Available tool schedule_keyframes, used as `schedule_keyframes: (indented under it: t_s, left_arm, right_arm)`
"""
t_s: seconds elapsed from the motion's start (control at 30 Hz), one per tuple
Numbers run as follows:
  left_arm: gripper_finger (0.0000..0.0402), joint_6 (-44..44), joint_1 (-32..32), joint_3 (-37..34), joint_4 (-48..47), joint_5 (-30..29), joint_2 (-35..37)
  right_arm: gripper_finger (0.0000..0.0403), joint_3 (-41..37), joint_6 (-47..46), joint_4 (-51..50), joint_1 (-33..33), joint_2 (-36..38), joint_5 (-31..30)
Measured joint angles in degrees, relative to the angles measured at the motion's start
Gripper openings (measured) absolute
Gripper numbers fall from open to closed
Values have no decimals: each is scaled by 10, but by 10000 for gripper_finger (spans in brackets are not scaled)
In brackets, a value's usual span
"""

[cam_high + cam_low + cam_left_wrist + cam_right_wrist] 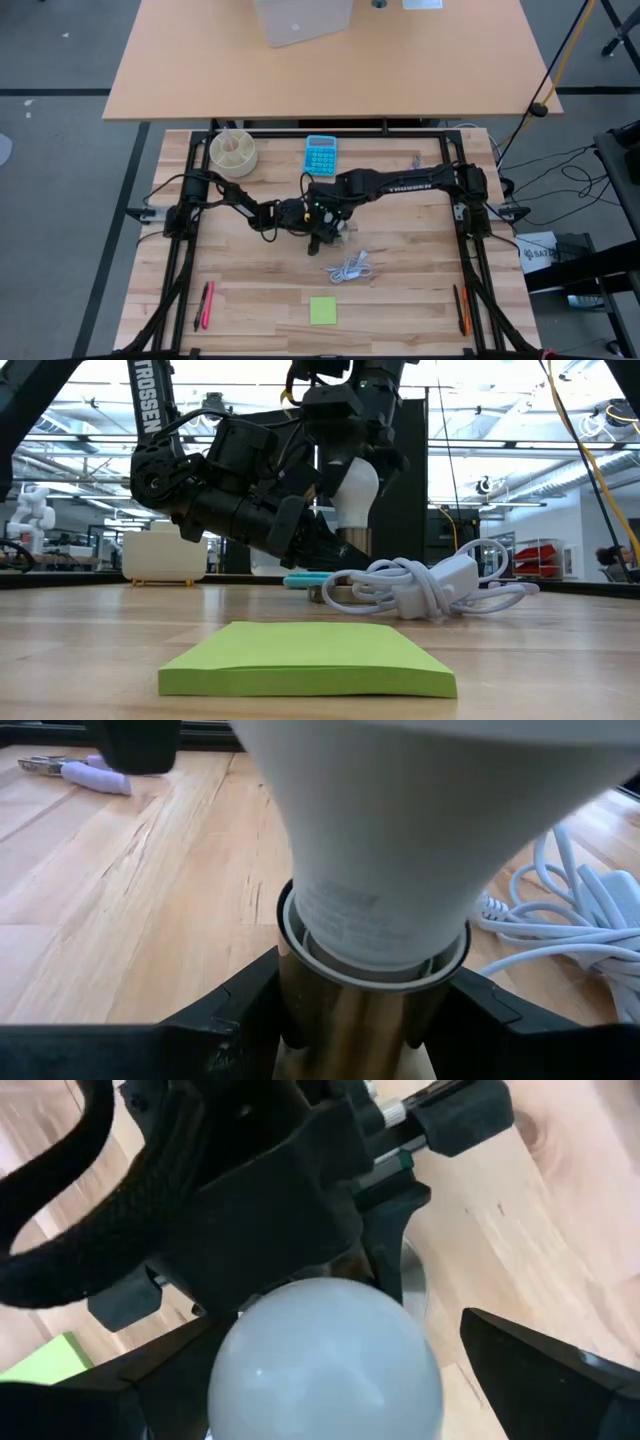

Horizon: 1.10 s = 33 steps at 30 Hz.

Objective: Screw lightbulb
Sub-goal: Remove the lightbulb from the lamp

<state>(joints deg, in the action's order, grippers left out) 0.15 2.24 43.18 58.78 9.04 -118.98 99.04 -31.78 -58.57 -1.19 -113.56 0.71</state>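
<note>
The white lightbulb (400, 850) stands upright, its base seated in a brass socket (350, 1020).

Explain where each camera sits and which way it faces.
High: above the wooden table, facing straight down; both dark arms meet at the white pear-shaped lightbulb.
Low: at tabletop height, facing level past a green sticky pad; arms hang in.
Left wrist: left gripper clamps the brass socket.
Right wrist: open right gripper flanks the lightbulb.
All share the lightbulb.

Both my arms meet mid-table: left gripper (300, 213) low, fingers clamped; right gripper (325, 232) above, fingers spread apart.
</note>
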Motion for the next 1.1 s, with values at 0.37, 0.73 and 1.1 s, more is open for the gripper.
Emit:
schedule_keyframes:
  t_s: [0.37,0.73,1.1]
  left_arm:
    - [197,0,0,0,0,0,0]
    - [197,0,0,0,0,-1,0]
    - [197,2,0,0,0,-4,0]
  right_arm:
    - [276,0,22,-1,0,0,13]
    - [277,0,156,-6,0,0,14]
    - [275,0,352,0,1,0,16]
